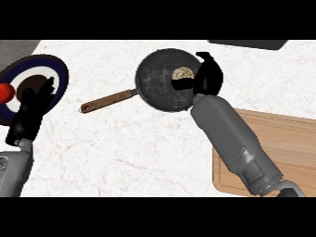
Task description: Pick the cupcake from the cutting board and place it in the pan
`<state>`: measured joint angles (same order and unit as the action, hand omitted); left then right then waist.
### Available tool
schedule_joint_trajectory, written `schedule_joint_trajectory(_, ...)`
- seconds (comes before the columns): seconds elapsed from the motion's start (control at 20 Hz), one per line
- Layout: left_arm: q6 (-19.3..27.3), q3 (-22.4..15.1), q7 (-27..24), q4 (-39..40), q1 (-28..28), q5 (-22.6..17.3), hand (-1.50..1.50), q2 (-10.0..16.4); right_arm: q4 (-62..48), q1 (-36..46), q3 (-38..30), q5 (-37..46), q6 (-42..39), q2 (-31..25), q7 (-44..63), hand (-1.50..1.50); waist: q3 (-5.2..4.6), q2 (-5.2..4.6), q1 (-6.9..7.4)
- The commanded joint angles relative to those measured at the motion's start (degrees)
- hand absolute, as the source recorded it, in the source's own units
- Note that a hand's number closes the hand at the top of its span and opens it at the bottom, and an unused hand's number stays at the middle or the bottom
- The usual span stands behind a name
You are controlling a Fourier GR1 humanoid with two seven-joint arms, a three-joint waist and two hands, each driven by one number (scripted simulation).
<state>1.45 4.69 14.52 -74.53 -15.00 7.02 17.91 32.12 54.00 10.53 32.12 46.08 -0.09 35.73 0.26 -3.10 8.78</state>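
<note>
Head view: cupcake (pixel 183 73) over pan (pixel 159 95)

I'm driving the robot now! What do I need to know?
Left hand: open, resting over the ringed plate, holding nothing.
Right hand: curled round the cupcake, over the pan.
Cutting board: the cupcake is off it.
Done: cupcake picked up and brought to the pan.
Left: release it and pull the hand away. I cannot tell if it touches the pan yet.
</note>
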Motion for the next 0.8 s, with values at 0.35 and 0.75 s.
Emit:
schedule_joint_trajectory(0.35,0.33,-0.62,0.43,0.86,-1.16,1.01,0.00,-0.30,-2.32,1.44,-3.79,-9.18,12.31,0.09,-15.31,-1.50,0.10,-0.16,0.30)
schedule_joint_trajectory(0.75,0.49,1.14,-1.72,2.54,1.54,0.26,0.00,0.01,-4.15,3.77,-6.85,-15.76,21.54,0.08,-20.22,-1.50,-0.14,1.11,-1.69)
